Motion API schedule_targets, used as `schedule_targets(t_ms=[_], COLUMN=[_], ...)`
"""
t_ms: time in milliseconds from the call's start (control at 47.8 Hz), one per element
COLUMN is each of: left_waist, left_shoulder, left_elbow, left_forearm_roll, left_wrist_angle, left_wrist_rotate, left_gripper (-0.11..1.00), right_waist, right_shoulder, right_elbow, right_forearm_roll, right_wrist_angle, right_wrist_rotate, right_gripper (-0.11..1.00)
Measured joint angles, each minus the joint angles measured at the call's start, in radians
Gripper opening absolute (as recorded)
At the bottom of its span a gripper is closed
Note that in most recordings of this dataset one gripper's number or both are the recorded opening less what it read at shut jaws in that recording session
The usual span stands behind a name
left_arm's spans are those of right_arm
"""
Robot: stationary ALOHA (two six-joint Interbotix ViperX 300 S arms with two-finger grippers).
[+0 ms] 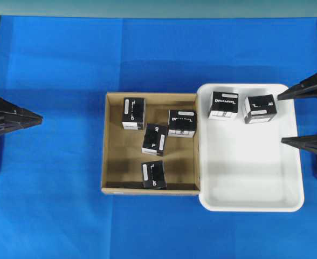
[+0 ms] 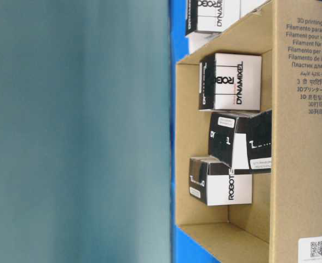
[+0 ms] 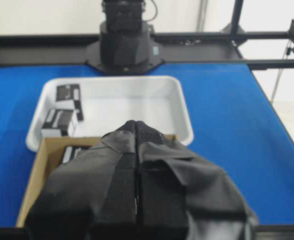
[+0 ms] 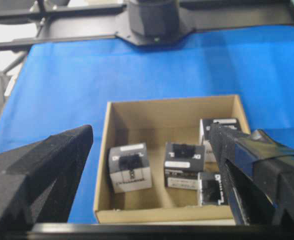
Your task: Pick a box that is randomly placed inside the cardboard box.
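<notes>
Boxes (image 1: 180,123) lie in the cardboard box (image 1: 111,162), four seemingly, just beyond the tray (image 1: 255,178). Right hand (image 1: 304,116), jaws wide and empty, sits nearer; left hand (image 1: 37,117) is pressed closed.

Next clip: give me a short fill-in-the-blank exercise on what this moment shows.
1. The cardboard box holds ____ small black boxes.
2. The white tray holds ____ small black boxes.
3. The right gripper has its jaws ____.
4. The left gripper has its jaws ____.

Missing words: four; two; open; shut
</notes>
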Motion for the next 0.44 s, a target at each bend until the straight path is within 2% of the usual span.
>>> schedule_targets(t_ms=[440], left_waist=[0.000], left_shoulder=[0.000], left_elbow=[0.000], left_forearm_roll=[0.000], left_wrist_angle=[-0.005], left_wrist_rotate=[0.000], left_gripper=[-0.07], right_waist=[0.000], right_shoulder=[0.002], right_elbow=[0.000], right_forearm_roll=[0.000], right_wrist_angle=[-0.002], right_wrist_rotate=[0.000], right_gripper=[0.98])
